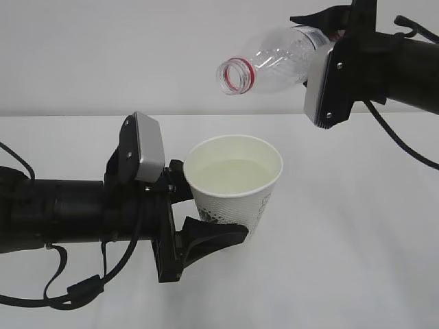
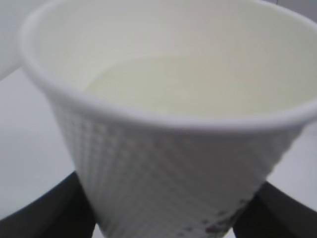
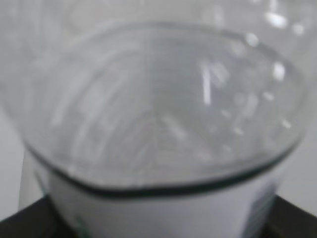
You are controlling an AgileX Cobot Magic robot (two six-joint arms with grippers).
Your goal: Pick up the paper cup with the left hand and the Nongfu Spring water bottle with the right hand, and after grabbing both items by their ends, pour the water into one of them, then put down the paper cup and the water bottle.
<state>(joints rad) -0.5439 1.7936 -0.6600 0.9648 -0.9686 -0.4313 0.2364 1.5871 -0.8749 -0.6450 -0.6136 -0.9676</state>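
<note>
The white paper cup [image 1: 233, 195] hangs upright above the table, with my left gripper [image 1: 209, 209] shut on its lower wall. Faintly yellowish water [image 1: 236, 175] fills much of it. In the left wrist view the dotted cup [image 2: 168, 173] fills the frame, black fingers [image 2: 44, 213] at both bottom corners. Above and to the right, the clear water bottle [image 1: 274, 58] lies tilted, its open red-ringed mouth pointing down-left over the cup. My right gripper [image 1: 326, 41] is shut on its labelled body. No stream shows at the mouth. The right wrist view shows bottle [image 3: 163, 109] and label, black fingers at both bottom corners.
A plain white table [image 1: 357, 260] spreads under both arms and meets a white wall at the back. Black cables hang from the left arm [image 1: 62, 219] and from the right arm [image 1: 405, 62].
</note>
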